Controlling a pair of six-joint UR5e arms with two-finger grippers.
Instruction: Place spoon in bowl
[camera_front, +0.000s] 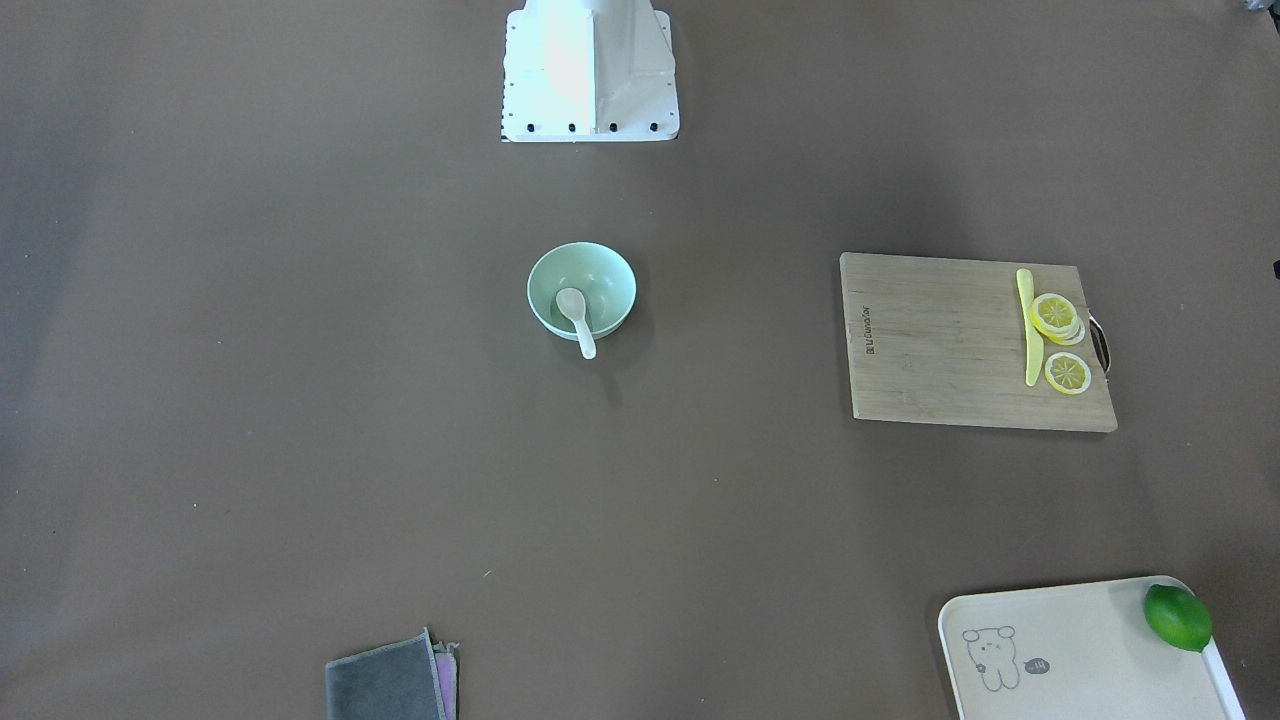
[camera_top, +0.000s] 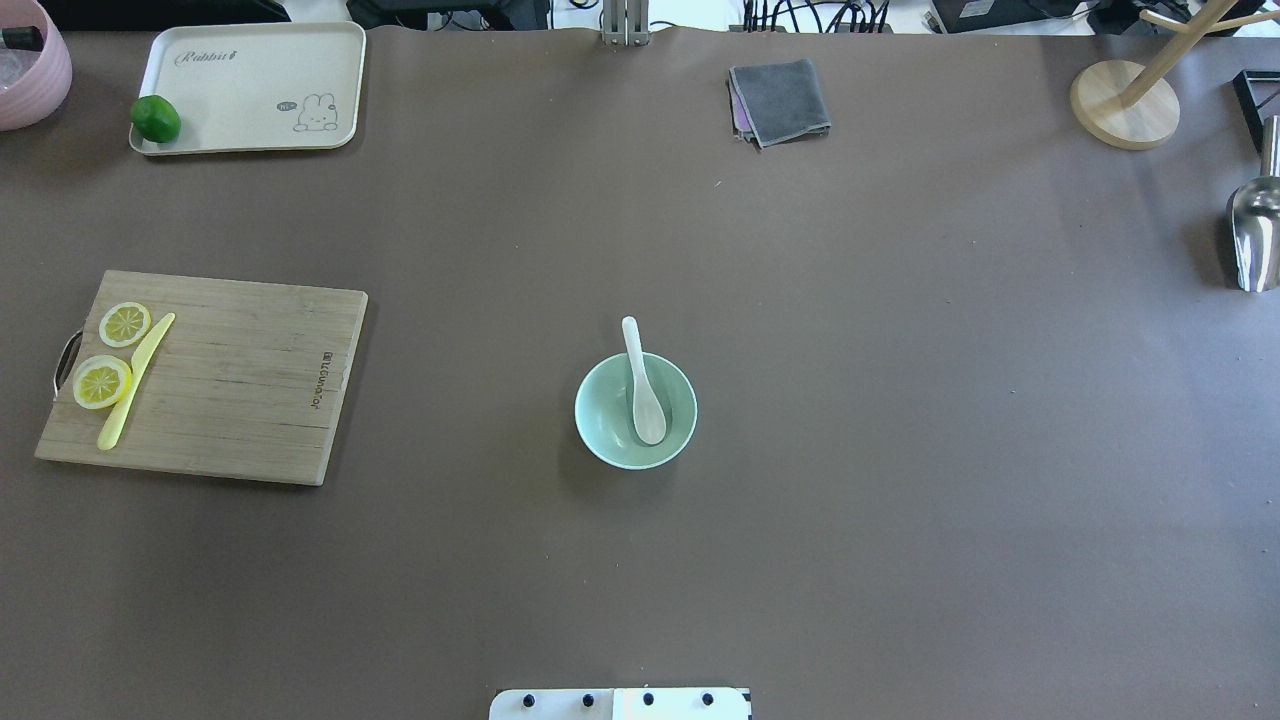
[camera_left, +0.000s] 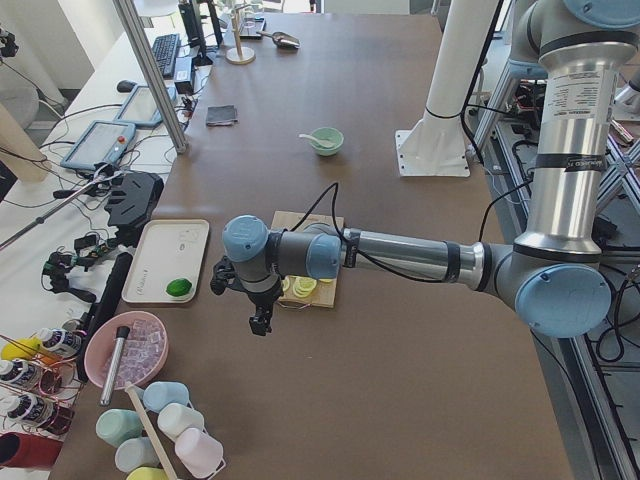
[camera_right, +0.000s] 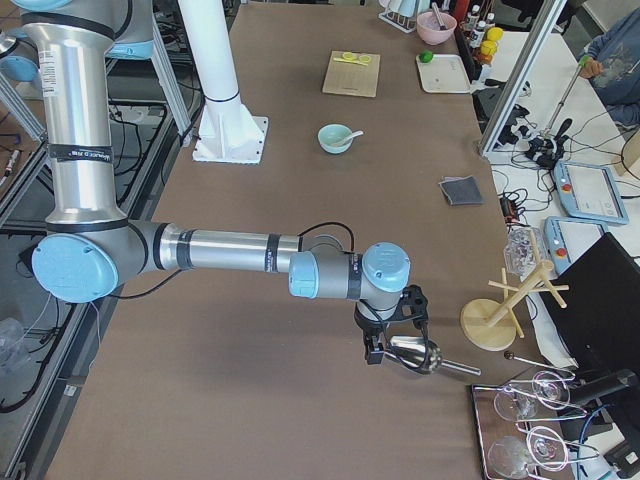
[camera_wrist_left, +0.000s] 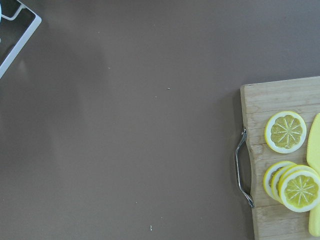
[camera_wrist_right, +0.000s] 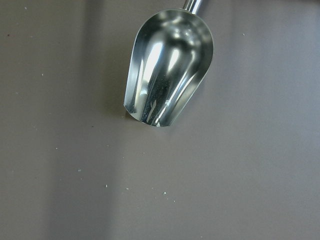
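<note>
Spoon (camera_top: 646, 400) in bowl (camera_top: 603, 425), far from jaws

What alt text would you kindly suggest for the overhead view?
A white spoon rests in a mint bowl, centre of the brown table, handle over the far rim. A board with lemon slices lies left; a tray with a lime and a cloth sit farther back.

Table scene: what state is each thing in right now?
spoon: scoop down inside the bowl, handle leaning over the rim.
bowl: upright, holding the spoon.
lemon slices: cut, lying on the cutting board.
lime: whole, at the edge of the tray.
cloth: folded.
metal scoop: lying down, empty.
left tool: open.
right tool: open.
</note>
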